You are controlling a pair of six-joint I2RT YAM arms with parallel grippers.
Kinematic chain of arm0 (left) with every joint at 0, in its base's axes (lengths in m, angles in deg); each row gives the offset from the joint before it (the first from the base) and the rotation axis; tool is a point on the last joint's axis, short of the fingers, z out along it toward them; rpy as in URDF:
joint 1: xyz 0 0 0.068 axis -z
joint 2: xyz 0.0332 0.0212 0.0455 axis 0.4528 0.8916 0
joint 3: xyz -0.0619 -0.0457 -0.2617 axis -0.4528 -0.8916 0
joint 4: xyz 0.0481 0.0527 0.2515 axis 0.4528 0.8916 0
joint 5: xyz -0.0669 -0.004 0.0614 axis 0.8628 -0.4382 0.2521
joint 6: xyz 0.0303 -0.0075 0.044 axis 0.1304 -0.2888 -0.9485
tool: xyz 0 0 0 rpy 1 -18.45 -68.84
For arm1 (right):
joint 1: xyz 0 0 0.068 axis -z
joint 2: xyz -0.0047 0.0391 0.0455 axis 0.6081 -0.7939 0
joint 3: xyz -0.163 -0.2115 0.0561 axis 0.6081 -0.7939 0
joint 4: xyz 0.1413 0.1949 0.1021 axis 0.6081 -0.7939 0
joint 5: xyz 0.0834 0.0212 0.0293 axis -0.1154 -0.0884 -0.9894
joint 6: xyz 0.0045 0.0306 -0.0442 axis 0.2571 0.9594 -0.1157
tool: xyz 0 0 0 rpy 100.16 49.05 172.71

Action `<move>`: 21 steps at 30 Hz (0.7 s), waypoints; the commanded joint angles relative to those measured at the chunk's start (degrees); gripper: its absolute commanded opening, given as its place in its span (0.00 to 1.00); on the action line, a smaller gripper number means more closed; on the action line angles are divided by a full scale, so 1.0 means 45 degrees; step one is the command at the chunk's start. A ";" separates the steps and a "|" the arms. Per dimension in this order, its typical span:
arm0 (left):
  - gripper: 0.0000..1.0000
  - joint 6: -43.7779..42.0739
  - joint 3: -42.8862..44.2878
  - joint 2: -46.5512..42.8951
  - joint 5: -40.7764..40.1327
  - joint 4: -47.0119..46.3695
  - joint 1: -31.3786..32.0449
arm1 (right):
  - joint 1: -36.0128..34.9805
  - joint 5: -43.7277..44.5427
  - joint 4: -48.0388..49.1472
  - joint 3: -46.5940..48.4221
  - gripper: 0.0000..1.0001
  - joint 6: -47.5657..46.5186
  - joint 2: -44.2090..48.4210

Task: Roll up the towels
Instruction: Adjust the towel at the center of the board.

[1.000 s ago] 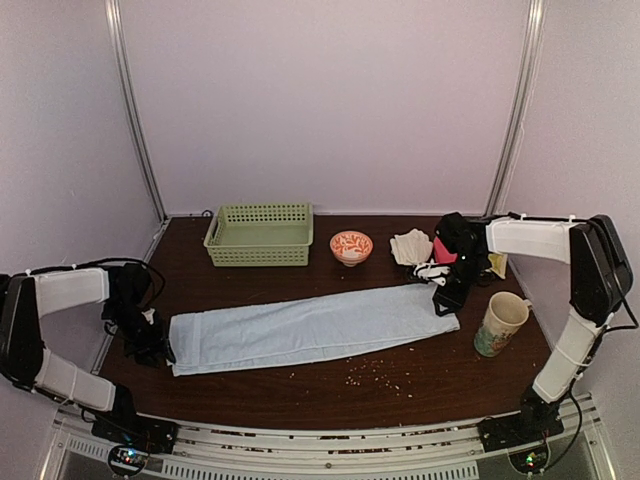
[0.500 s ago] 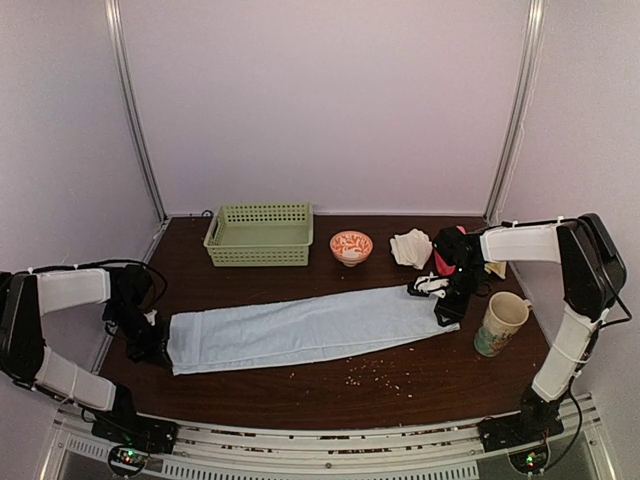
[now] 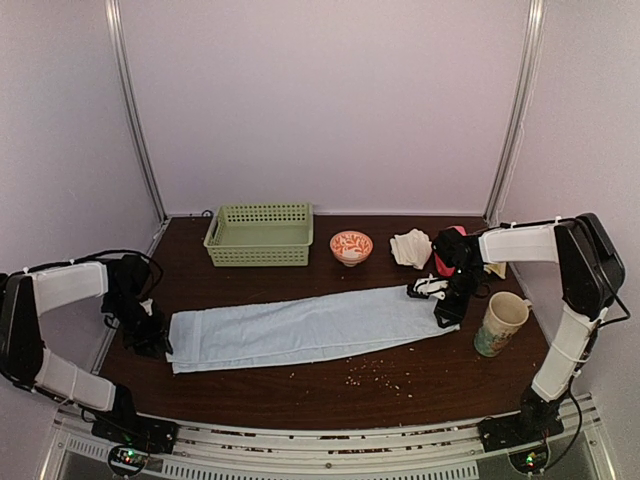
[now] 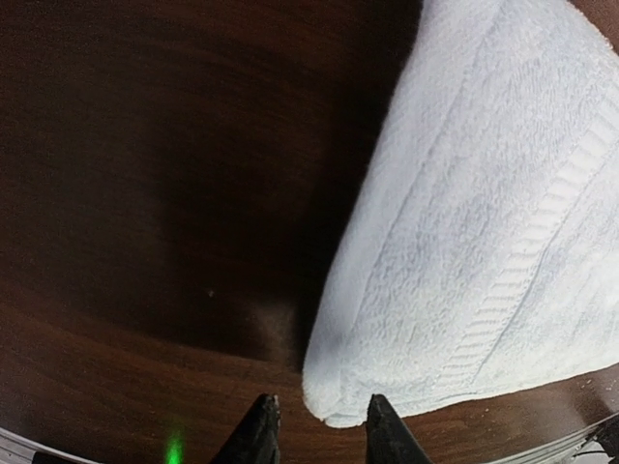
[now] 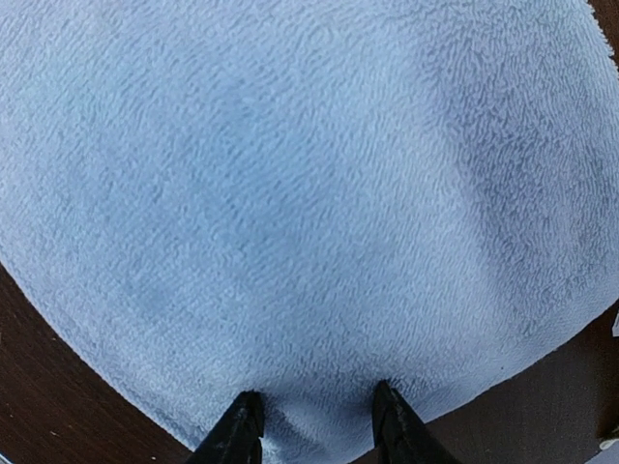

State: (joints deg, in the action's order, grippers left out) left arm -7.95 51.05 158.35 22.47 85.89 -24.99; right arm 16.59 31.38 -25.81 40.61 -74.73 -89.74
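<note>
The pale blue towel (image 3: 310,325) lies folded into a long strip across the table. My left gripper (image 3: 153,335) is at its left end. In the left wrist view its jaws (image 4: 319,427) stand open, with the towel's corner (image 4: 338,406) just ahead of the gap and nothing pinched. My right gripper (image 3: 446,308) is down on the towel's right end. In the right wrist view its jaws (image 5: 317,425) stand apart, both tips resting on the blue cloth (image 5: 309,193). The off-white towel (image 3: 410,247) lies crumpled at the back right.
A green basket (image 3: 259,234) and a small orange patterned bowl (image 3: 351,246) stand at the back. A mug (image 3: 500,322) stands close to the right of my right gripper. Crumbs (image 3: 375,372) are scattered in front of the towel.
My right gripper has come forward and down onto the towel's right end. My left gripper has shifted slightly along the towel's left edge, and that end has moved a little.
</note>
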 commanded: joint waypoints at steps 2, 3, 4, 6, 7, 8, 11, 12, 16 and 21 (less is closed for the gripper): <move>0.29 0.0067 -0.0597 0.0297 0.0869 -0.1224 0.0057 | 0.0003 0.0386 0.0227 -0.0263 0.39 -0.0112 -0.0479; 0.27 0.0046 -0.0685 0.0310 0.1011 -0.1371 0.0058 | 0.0004 0.0386 0.0236 -0.0275 0.39 -0.0112 -0.0498; 0.25 0.0056 -0.0738 0.0328 0.1068 -0.1438 0.0049 | 0.0012 0.0386 0.0261 -0.0276 0.39 -0.0112 -0.0516; 0.20 0.0007 -0.0751 0.0351 0.1104 -0.1448 0.0039 | 0.0008 0.0419 0.0262 -0.0258 0.39 -0.0102 -0.0570; 0.15 -0.0030 -0.0726 0.0324 0.1114 -0.1402 0.0054 | 0.0019 0.0424 0.0277 -0.0274 0.39 -0.0094 -0.0593; 0.10 -0.0027 -0.0672 0.0271 0.1064 -0.1318 0.0043 | 0.0009 0.0415 0.0286 -0.0271 0.39 -0.0093 -0.0601; 0.00 0.0075 -0.0345 -0.0064 0.0796 -0.0830 0.0049 | 0.0037 0.0426 0.0297 -0.0294 0.39 -0.0093 -0.0644; 0.00 0.0106 -0.0187 -0.0202 0.0663 -0.0582 0.0055 | 0.0052 0.0435 0.0306 -0.0313 0.39 -0.0093 -0.0653; 0.00 0.0080 0.0558 -0.0571 0.0456 0.0402 0.0044 | 0.0105 0.0497 0.0315 -0.0348 0.39 -0.0127 -0.0674; 0.00 0.0384 0.0450 -0.0978 0.0908 0.1073 0.0397 | 0.0281 0.0716 0.0207 -0.0366 0.38 -0.0236 -0.0740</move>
State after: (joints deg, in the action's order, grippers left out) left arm -7.60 52.97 155.95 25.38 86.81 -24.47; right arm 16.81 31.49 -25.81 40.61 -74.75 -89.98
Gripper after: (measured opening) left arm 0.007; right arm 0.387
